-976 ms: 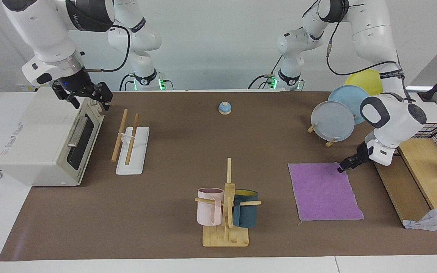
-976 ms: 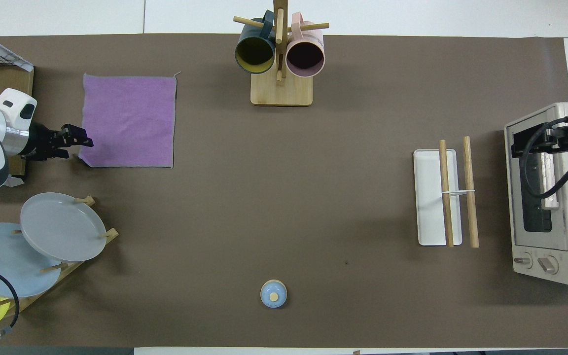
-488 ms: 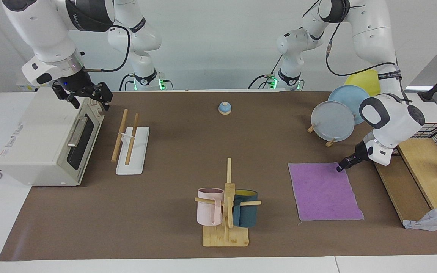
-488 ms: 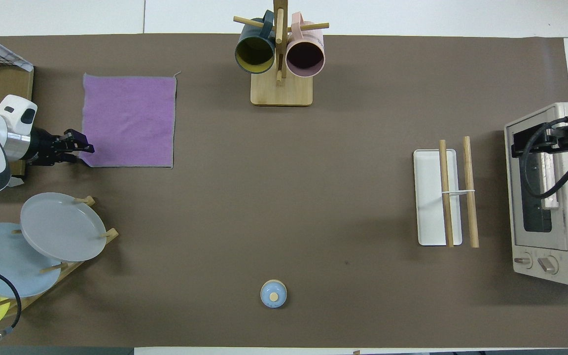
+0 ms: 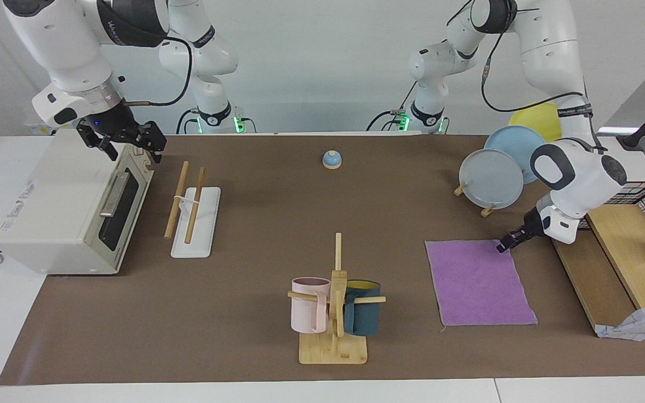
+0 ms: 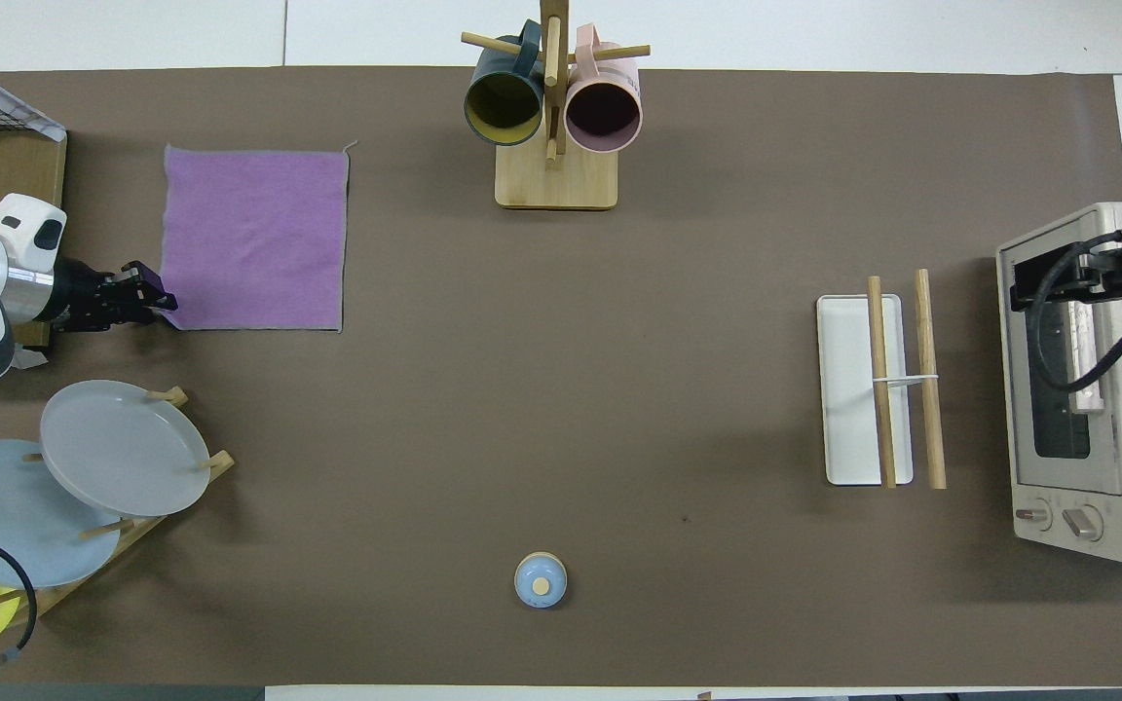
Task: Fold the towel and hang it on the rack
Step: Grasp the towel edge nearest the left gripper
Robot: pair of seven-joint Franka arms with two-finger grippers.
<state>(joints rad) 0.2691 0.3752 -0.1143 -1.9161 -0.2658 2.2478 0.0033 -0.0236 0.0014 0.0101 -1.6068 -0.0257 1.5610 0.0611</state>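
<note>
The towel lies flat, purple face up, toward the left arm's end of the tabletop; the left tool sits at its robot-side corner, its grip I cannot tell. From overhead, the right tool waits over the toaster oven, beside the rack.

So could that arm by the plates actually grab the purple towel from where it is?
Probably yes. The left gripper is down at the towel's corner nearest the plate stand, and nothing stands between them; the towel lies flat.
</note>
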